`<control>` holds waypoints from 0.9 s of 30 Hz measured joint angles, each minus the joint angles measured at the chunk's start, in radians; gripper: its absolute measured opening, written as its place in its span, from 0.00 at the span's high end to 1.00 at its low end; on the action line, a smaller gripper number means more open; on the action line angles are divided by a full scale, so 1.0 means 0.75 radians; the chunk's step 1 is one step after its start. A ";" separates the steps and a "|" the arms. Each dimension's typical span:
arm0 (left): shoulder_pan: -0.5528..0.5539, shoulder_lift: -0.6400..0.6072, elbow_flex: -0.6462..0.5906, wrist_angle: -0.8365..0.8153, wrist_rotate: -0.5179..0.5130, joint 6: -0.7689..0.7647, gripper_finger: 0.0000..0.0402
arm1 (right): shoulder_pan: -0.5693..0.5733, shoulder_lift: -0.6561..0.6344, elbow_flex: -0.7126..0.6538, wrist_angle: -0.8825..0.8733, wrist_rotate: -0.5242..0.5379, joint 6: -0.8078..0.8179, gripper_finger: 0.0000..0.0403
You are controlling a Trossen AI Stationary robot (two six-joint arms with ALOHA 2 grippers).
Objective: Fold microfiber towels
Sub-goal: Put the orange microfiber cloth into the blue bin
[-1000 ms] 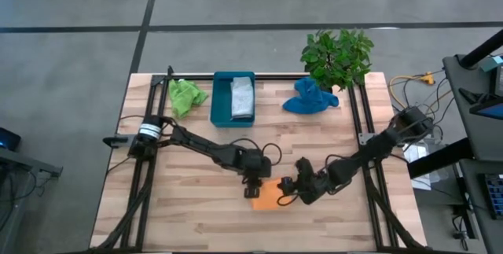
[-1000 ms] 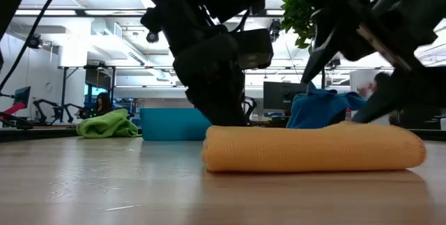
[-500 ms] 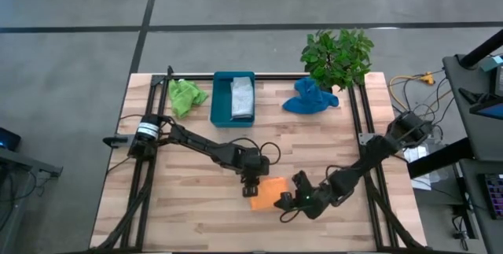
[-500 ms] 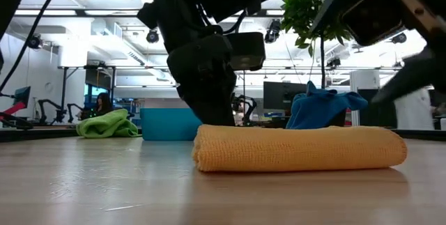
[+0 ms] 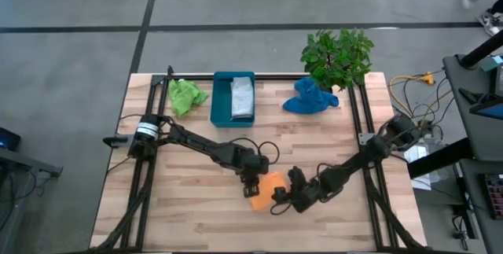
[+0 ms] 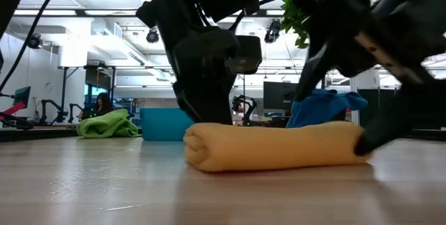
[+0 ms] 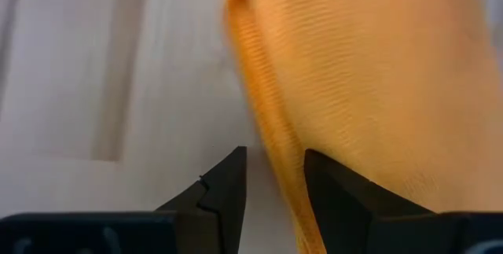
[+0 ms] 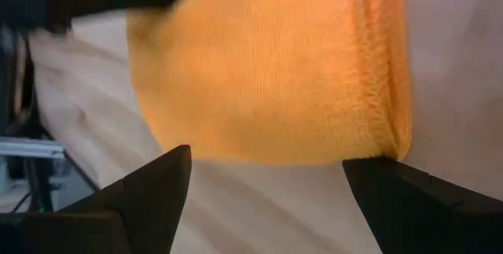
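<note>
- Four towels show in the overhead view: one orange towel (image 5: 266, 189), one lime green towel (image 5: 185, 95), one blue towel (image 5: 309, 98) and one grey towel (image 5: 241, 98).
- One teal tray (image 5: 219, 101) sits toward 12 o'clock on the wooden table (image 5: 196, 215); the grey towel lies flat inside it.
- The green towel lies crumpled just beside the tray at its 9 o'clock; the blue one is heaped at the tray's 3 o'clock, under one potted plant (image 5: 336, 56).
- The orange towel lies near the table's middle, toward 6 o'clock. From table height it is a thick, soft bundle (image 6: 275, 145) with a rounded, rolled end and a fine ribbed weave.
- Two arms work at it. The left gripper (image 5: 251, 183) stands at the towel's 9 o'clock edge, its fingers (image 7: 224, 191) partly closed with one on either side of that orange edge; whether they pinch it cannot be told.
- The right gripper (image 5: 284, 199) lies low at the towel's 4 o'clock, its fingers (image 8: 145, 191) spread wide apart, straddling the bundle and holding nothing.
</note>
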 joint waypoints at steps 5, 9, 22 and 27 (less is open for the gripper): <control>-0.001 -0.002 0.003 -0.047 0.107 -0.031 0.71 | -0.049 -0.069 -0.001 -0.096 0.011 -0.136 0.19; -0.006 -0.030 0.003 -0.170 0.131 -0.031 0.71 | -0.017 -0.141 -0.001 -0.152 0.066 -0.179 0.19; -0.031 -0.105 -0.006 -0.076 0.116 -0.023 0.71 | 0.238 -0.029 -0.017 -0.167 0.320 0.411 0.19; -0.035 -0.061 -0.005 -0.013 0.114 -0.027 0.78 | 0.219 0.050 -0.020 -0.074 0.323 0.443 0.19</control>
